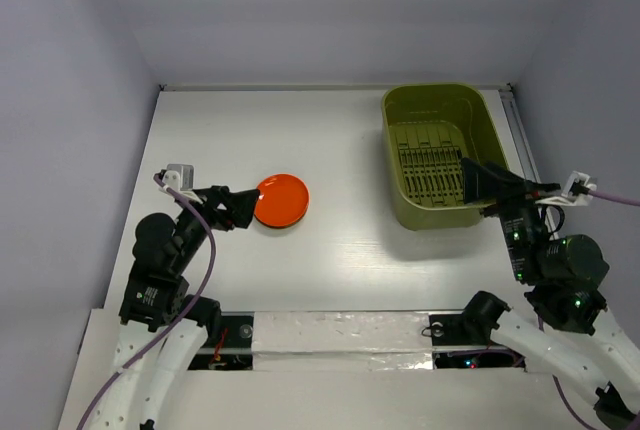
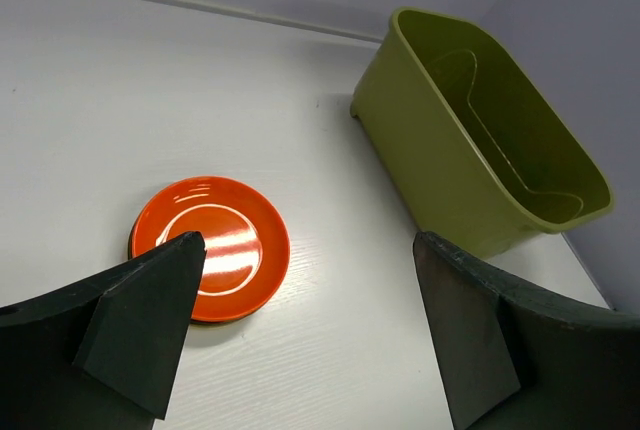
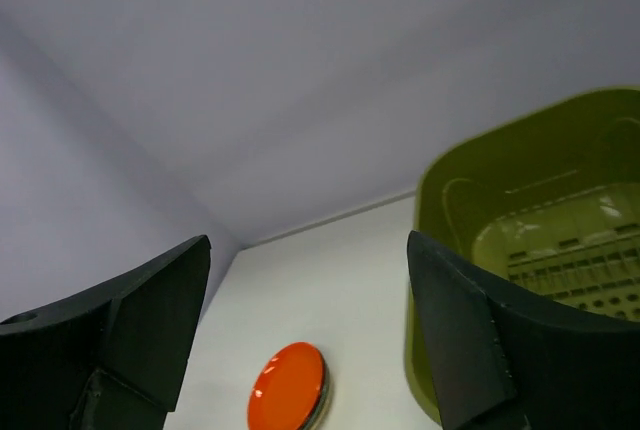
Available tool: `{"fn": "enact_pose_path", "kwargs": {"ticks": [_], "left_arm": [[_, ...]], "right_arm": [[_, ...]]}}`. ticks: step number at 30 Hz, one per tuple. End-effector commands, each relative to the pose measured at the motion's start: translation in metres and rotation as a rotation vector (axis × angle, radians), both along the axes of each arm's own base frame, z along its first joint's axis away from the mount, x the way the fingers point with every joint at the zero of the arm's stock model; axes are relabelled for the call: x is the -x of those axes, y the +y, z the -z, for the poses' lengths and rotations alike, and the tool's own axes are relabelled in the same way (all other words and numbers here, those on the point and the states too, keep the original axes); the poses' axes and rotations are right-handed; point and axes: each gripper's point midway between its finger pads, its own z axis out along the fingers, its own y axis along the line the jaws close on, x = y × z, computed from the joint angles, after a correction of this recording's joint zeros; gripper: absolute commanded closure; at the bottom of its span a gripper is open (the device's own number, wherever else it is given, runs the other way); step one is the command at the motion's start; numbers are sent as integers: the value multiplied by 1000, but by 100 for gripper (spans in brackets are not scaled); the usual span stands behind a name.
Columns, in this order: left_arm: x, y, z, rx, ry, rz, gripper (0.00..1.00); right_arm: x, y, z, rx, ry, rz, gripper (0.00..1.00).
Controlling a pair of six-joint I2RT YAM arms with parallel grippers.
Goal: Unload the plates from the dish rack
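Standing wide and empty, the left claw (image 1: 245, 208) is listed with the glossy orange-red round plate (image 1: 281, 200) just ahead of it, apparently topping a stack set down as unloaded. Just ahead of the equally wide right claw (image 1: 468, 178), the olive-green rectangular plastic dish rack (image 1: 395, 150) is shown bare.

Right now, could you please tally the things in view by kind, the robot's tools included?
Orange-red plate: 1 in view, anything beneath hidden
Olive-green dish rack: 1
Tools: 2, left tool and right tool, both open
Total: 4
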Motion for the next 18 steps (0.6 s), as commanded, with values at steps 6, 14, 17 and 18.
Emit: {"fn": "enact_pose_path", "kwargs": {"ticks": [6, 14, 17, 18], "left_arm": [[0, 3, -42, 0, -117, -6, 17], [2, 3, -58, 15, -130, -6, 17], [4, 5, -66, 16, -144, -16, 18], [4, 5, -66, 17, -147, -16, 18]], "right_arm": [[-1, -30, 48, 22, 116, 138, 14], [3, -36, 60, 7, 149, 146, 14], [4, -37, 61, 4, 151, 145, 14], [4, -37, 62, 6, 151, 143, 14]]}}
